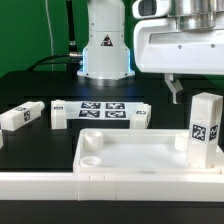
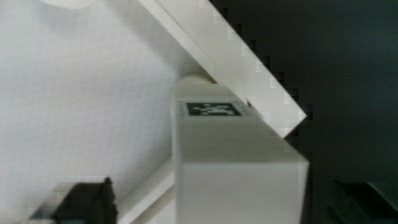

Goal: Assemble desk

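The white desk top (image 1: 130,158) lies in front as a tray with a raised rim and round corner sockets. One white tagged leg (image 1: 205,125) stands upright at the top's corner on the exterior view's right. My gripper (image 1: 203,92) hangs just above that leg, open, with one finger (image 1: 175,90) apart from the leg's side. In the wrist view the leg (image 2: 231,165) and its tag lie between my jaws (image 2: 222,208), with the dark finger (image 2: 89,200) clear of it over the top's floor (image 2: 89,90). Three more legs lie behind (image 1: 20,116), (image 1: 58,112), (image 1: 140,117).
The marker board (image 1: 100,108) lies flat behind the desk top, in front of the robot base (image 1: 105,50). A low white border wall (image 1: 100,186) runs along the front of the table. The black table (image 1: 30,145) shows at the left.
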Tool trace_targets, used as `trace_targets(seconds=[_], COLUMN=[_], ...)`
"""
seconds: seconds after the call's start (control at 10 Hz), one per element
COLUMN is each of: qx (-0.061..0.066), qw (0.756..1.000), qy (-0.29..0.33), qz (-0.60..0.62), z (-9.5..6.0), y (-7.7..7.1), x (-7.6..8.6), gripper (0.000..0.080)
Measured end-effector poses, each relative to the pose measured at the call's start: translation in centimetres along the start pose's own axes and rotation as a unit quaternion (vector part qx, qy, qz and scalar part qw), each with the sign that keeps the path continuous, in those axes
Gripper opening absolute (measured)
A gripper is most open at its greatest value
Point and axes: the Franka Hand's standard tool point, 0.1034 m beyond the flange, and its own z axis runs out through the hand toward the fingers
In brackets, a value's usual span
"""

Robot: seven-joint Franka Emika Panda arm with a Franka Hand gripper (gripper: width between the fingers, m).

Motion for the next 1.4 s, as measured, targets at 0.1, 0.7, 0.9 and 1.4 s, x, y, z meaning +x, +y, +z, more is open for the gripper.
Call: trace_targets(seconds=[0.1, 0.7, 0.9, 1.4], qx=[-0.001, -0.006, -0.010, -0.026], qw=[0.998, 0.954, 0.921, 0.818], qy=[0.001, 0.002, 0.004, 0.007], qz=[-0.057, -0.300, -0.389, -0.575], z=[0.04, 0.13, 0.04, -0.08], y=[0.00, -0.17, -0.22, -0.36], x=[-0.02, -0.20, -0.09, 0.06], gripper=[0.0638, 0.0649, 0.0649, 0.0649])
